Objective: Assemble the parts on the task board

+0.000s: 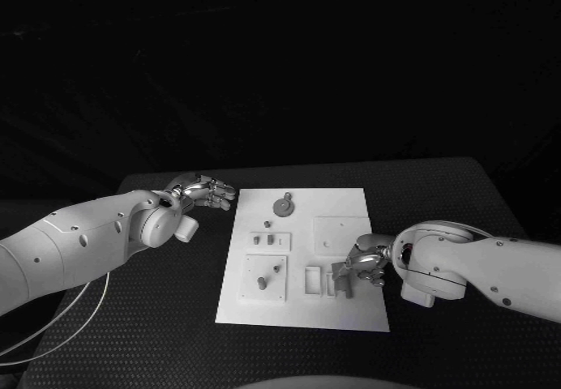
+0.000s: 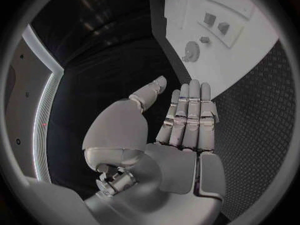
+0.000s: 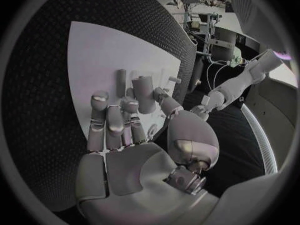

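Note:
The white task board (image 1: 351, 203) lies in the middle of the black table. On it are a round grey part with a knob (image 1: 284, 207), two small pegs (image 1: 264, 239) and a peg on a square plate (image 1: 262, 282). My right hand (image 1: 364, 262) hovers over the board's near right area. It pinches a grey cylindrical part (image 1: 341, 280) between thumb and fingers; the right wrist view shows this part (image 3: 145, 94) against the board (image 3: 100, 50). My left hand (image 1: 201, 194) is off the board's far left corner, holding nothing. In the left wrist view its fingers (image 2: 187, 117) are stretched out flat.
A rectangular slot (image 1: 312, 279) and a square recess (image 1: 340, 229) are set in the board. The left wrist view shows the board (image 2: 250, 60) with the round part (image 2: 192, 50) on it. Black table (image 1: 456, 203) surrounds the board; a white cable (image 1: 70, 312) loops at the near left.

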{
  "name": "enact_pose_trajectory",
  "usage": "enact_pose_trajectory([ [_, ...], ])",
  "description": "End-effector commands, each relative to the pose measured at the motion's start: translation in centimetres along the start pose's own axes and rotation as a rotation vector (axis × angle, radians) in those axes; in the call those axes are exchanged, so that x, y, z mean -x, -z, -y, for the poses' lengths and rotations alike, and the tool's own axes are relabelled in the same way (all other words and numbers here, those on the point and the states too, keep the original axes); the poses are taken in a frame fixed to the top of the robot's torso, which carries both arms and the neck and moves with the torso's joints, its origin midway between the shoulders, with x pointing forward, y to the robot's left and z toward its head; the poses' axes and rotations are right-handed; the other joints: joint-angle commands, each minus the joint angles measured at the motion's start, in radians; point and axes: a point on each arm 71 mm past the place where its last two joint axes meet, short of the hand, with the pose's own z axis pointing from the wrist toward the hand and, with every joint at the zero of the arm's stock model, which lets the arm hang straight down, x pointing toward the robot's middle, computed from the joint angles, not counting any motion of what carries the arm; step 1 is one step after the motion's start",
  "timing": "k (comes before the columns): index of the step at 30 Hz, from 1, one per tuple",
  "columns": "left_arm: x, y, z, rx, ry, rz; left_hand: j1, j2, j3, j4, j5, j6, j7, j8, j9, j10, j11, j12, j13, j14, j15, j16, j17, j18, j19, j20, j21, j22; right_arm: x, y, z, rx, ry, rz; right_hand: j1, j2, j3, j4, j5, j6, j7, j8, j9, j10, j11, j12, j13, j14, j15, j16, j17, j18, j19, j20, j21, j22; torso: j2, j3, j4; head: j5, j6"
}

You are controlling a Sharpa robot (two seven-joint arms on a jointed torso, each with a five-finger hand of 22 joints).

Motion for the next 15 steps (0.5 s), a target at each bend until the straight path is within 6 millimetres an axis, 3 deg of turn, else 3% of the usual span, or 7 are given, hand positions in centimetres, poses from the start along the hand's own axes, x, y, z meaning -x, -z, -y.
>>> enact_pose_trajectory([
  [1,-0.1,0.0,0.1,-0.008,0.007,-0.011,-0.009,-0.003,0.002,0.006,0.006,-0.007,-0.003,0.006,0.0,-0.003,0.002,0.001,-0.001,-0.001,0.006,-0.004,0.002,-0.001,-0.004,-0.001,0.003,-0.001,-0.4,-0.3,-0.6,0.003,-0.067,-0.042,-0.001,0.003,0.004,0.004,0.002,0.028,0.02,-0.003,-0.001,0.005,-0.001,0.006,-0.002,0.023,-0.017,-0.002,0.002,0.023,0.006,0.0,0.005,0.015,0.0,-0.0003,-0.0005,0.003,-0.003],
  [15,-0.2,0.0,0.1,-0.006,0.007,-0.014,-0.01,-0.003,0.002,0.007,0.006,-0.006,-0.003,0.006,0.0,-0.003,0.002,0.001,-0.001,-0.001,0.006,-0.005,0.003,-0.001,-0.005,-0.001,0.003,-0.001,-1.7,-1.9,-2.2,-0.004,-0.063,-0.098,-0.028,-0.004,0.01,0.028,0.002,0.036,0.018,-0.008,-0.006,0.004,-0.002,0.009,-0.005,0.028,-0.018,-0.001,0.014,0.023,0.006,-0.001,0.005,0.016,0.0,0.0001,0.0,0.009,-0.013],
])
